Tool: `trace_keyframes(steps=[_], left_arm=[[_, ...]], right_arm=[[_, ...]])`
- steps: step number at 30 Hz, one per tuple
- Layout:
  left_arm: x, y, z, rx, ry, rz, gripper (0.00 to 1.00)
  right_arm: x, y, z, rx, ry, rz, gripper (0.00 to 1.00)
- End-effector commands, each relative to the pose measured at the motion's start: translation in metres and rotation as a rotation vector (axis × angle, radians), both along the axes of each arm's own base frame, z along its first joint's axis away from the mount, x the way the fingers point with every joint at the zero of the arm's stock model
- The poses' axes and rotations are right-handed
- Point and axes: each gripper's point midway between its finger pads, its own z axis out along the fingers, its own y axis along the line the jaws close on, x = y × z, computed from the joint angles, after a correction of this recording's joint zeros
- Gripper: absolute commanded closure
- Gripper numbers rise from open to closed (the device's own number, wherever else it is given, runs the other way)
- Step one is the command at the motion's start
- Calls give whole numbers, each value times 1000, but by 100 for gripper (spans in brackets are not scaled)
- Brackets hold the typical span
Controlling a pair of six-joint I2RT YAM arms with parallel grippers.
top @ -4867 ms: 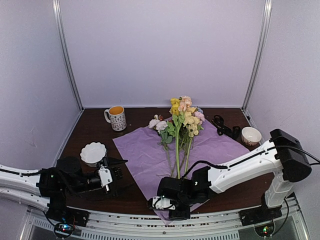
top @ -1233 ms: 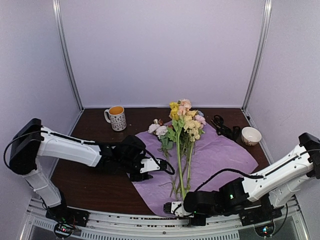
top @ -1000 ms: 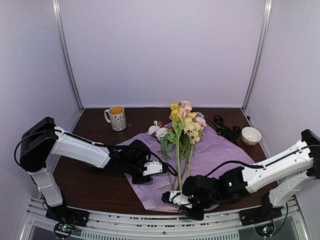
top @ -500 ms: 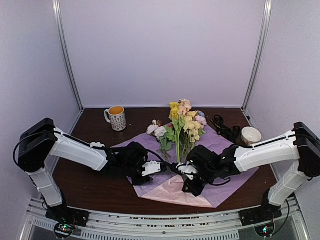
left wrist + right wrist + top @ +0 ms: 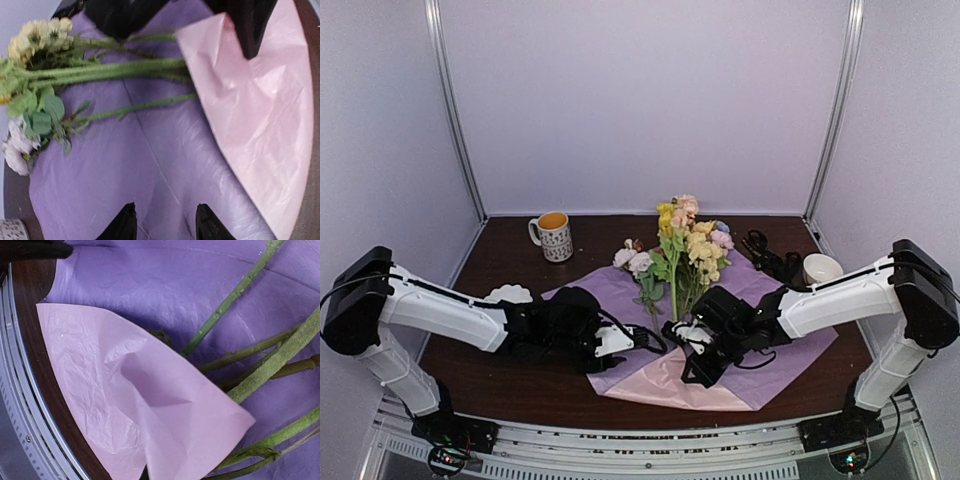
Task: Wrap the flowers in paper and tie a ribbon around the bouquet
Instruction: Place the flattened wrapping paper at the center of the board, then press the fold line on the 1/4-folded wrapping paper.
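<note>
Purple, thin, crinkled sheet of wrapping paper (image 5: 790, 330) lies on a dark wooden table (image 5: 500, 250). Its near corner is folded over, paler underside up. Long green-stemmed artificial flowers (image 5: 685, 250) with yellow, peach, pink and white blooms lie along the paper's middle, blooms at its far edge. Right gripper (image 5: 678, 330) is clenched on the folded corner, over the stems at the paper's centre. Left gripper (image 5: 642, 338) is spread and empty above the paper's left part; contact with the sheet unclear. Narrow black ribbon (image 5: 765, 255) is bundled at the paper's far right corner. Patterned white mug (image 5: 554, 236) stands beyond the paper's far left.
</note>
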Motion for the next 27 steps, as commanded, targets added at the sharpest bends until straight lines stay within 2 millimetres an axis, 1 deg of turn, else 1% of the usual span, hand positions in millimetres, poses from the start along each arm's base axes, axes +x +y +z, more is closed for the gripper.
trace_keyframes(steps=[1, 3, 5, 6, 8, 10, 15, 18, 20, 22, 23, 27], left_arm=[[-30, -26, 29, -29, -183, -142, 57], [-49, -30, 27, -30, -186, -206, 57], [-64, -30, 17, -12, -146, -267, 58], [-65, -28, 9, 18, -139, -272, 58], [-57, -23, -6, 95, -150, -243, 61], [-54, -19, -17, 155, -159, -242, 62], [-60, -17, -29, 225, -120, -292, 61], [-63, -19, -35, 257, -90, -313, 61], [-63, -20, -40, 287, -73, -310, 61], [-61, -17, -47, 330, -62, -301, 62], [-60, -14, -51, 351, -57, -298, 62], [-69, 0, -70, 411, -24, -315, 62]], right_arm=[[9, 4, 0, -2, 7, -44, 97], [11, 4, -1, 0, 3, -63, 97], [12, 3, -2, 1, 4, -77, 96], [12, 3, -2, 0, 5, -81, 95], [14, 3, -2, -7, 5, -92, 94], [15, 3, 0, -11, -1, -99, 91], [25, -2, 10, -19, -47, -152, 88], [30, -5, 14, -25, -67, -184, 86], [33, -9, 14, -47, -75, -207, 83], [36, -18, 16, -83, -89, -244, 81], [38, -22, 20, -89, -102, -266, 80], [42, -38, 54, -48, -154, -360, 73]])
